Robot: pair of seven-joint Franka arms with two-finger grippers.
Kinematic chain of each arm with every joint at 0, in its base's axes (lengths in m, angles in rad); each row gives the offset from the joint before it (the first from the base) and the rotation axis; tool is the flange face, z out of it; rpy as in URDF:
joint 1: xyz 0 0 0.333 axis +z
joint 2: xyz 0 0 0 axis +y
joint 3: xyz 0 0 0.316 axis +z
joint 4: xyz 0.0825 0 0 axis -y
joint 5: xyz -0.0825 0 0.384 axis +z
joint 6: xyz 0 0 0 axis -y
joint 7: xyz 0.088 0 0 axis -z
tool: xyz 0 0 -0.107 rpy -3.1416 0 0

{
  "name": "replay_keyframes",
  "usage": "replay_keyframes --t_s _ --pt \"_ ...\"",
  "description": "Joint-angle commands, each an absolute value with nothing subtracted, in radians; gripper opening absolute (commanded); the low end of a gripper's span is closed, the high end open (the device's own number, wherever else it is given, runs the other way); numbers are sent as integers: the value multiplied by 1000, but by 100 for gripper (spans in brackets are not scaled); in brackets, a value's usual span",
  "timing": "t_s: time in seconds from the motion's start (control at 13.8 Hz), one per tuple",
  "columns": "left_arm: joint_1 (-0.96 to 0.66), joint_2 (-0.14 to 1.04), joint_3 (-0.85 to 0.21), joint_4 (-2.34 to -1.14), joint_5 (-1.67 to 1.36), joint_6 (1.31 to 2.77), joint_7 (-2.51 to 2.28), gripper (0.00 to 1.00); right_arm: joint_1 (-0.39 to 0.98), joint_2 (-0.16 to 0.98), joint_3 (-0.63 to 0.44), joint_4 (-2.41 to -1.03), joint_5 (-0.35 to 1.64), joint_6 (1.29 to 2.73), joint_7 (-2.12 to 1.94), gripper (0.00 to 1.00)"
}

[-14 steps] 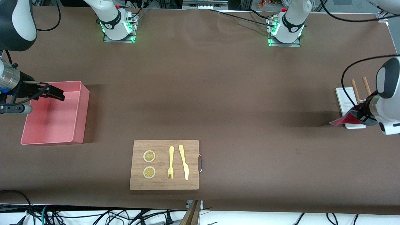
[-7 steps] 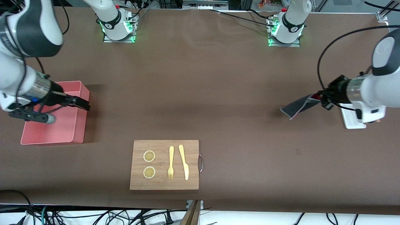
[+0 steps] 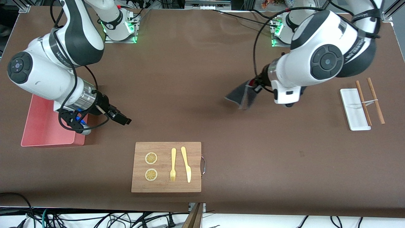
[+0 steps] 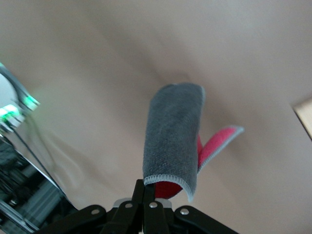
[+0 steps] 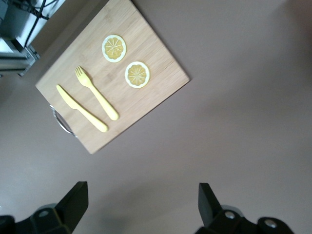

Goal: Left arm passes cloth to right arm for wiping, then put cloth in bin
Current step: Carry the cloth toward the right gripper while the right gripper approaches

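My left gripper (image 3: 255,87) is shut on the cloth (image 3: 241,95) and holds it in the air over the bare table near the middle. In the left wrist view the cloth (image 4: 175,131) hangs from the closed left gripper (image 4: 148,191), grey side out with its red-pink side showing beside it. My right gripper (image 3: 121,118) is open and empty, above the table between the bin (image 3: 44,133) and the wooden board (image 3: 166,167). The right wrist view shows its spread fingers (image 5: 75,200) around the empty right gripper (image 5: 141,202). The pink bin is partly hidden by the right arm.
The wooden board (image 5: 112,73) carries two lemon slices (image 3: 151,166), a yellow fork (image 3: 173,164) and a yellow knife (image 3: 186,164). A small white tray (image 3: 354,109) and two wooden sticks (image 3: 369,99) lie toward the left arm's end of the table.
The left gripper has carried the cloth from the white tray toward the table's middle. The right gripper has moved from over the bin toward the middle, staying open.
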State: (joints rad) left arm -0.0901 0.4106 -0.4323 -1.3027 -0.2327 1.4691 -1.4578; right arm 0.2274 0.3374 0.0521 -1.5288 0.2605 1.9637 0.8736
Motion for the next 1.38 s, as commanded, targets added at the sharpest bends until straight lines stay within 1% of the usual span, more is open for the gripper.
replay_keyframes --t_s 0.0,0.29,0.58,0.8,1.02,1.31 --pt "-110 429 -426 -1282 -352 1579 -1473 0 262 367 46 -1509 314 2002 1012 100" --pt "-205 440 -426 -1282 -416 1765 -1496 0 320 408 46 -1509 413 2114 1185 100" --pt "-210 448 -428 -1281 -544 1903 -1413 0 383 452 46 -1509 414 2141 1288 100" --pt "-201 474 -425 -1281 -675 1921 -1258 0 420 483 46 -1511 434 2172 1336 100" --pt "-202 476 -426 -1279 -718 1930 -1204 0 446 497 48 -1517 439 2161 1338 100" --pt "-202 477 -426 -1281 -736 1965 -1193 0 475 521 49 -1519 506 2158 1365 100"
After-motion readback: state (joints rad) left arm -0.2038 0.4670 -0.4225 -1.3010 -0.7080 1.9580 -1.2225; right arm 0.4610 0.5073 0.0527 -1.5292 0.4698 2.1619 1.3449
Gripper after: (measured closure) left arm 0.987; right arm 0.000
